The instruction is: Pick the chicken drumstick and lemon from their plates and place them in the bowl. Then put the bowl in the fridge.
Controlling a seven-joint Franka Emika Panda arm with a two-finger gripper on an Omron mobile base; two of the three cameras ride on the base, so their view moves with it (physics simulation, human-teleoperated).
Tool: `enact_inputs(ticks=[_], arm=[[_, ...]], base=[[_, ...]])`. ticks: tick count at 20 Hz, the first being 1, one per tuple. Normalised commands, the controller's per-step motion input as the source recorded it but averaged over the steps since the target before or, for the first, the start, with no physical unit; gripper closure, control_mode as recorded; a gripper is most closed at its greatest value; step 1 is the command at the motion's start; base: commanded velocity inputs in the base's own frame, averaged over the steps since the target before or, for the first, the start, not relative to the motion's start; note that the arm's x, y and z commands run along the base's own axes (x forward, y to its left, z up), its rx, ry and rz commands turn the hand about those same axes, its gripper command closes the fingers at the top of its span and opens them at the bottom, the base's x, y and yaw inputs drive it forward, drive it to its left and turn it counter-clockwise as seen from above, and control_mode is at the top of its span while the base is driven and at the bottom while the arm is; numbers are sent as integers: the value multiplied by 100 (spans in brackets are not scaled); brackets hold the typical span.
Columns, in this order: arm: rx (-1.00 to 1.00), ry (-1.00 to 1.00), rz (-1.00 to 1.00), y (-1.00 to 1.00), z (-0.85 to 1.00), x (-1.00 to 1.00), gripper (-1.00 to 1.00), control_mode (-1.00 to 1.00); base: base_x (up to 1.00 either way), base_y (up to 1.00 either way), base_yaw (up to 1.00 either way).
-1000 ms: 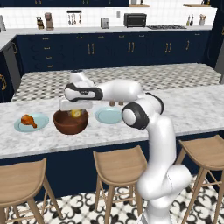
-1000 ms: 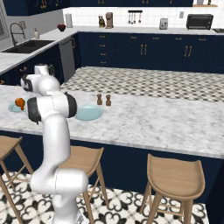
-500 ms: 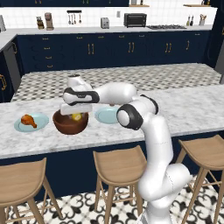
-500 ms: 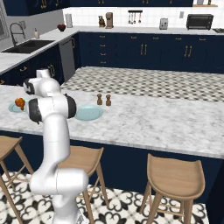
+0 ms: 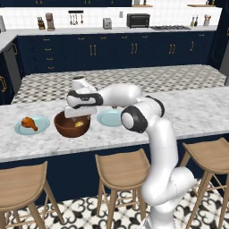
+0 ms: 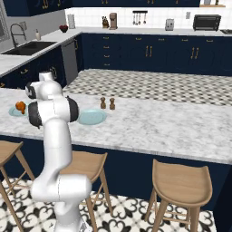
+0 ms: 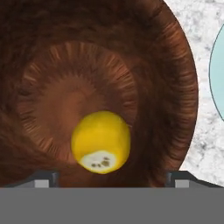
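Hovering over the bowl (image 5: 71,126), my claw (image 7: 112,177) is spread wide, its two tips far apart at either side of the hand view and pinching nothing. The lemon (image 7: 101,141) lies loose inside the bowl, off the middle of the floor toward one wall, its pale stem end turned up toward me. The chicken drumstick (image 5: 29,122) lies on its plate (image 5: 32,125) just to the left of the bowl on the bench (image 5: 188,107), and the other plate (image 5: 110,118) sits bare on the bowl's right. I judge the drumstick light but awkward: glazed and likely slippery, plump at one end and thin at the bone, so I would close across the thick meaty part rather than the narrow end, where it could swivel. The bowl looks stiff and thick-walled, heavier than the food, with nothing to grip but its rim; I would pinch one wall, and expect the lemon to roll if it tips.
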Motion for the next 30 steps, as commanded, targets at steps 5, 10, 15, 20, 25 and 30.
enact_inputs(ticks=[5,10,15,20,25,30], arm=[[0,-14,-1,-6,36,-37,-100,-100],[19,-20,-4,-73,21,-95,-100,-100],[22,-15,0,-93,30,-100,-100,-100],[-1,-1,0,-75,63,-97,-100,-100],[-8,-5,0,-68,52,-51,-100,-100],[-1,-5,0,-64,6,-31,-100,-100]], base=[[0,0,0],[0,0,0],[0,0,0],[0,0,0],[0,0,0],[0,0,0]])
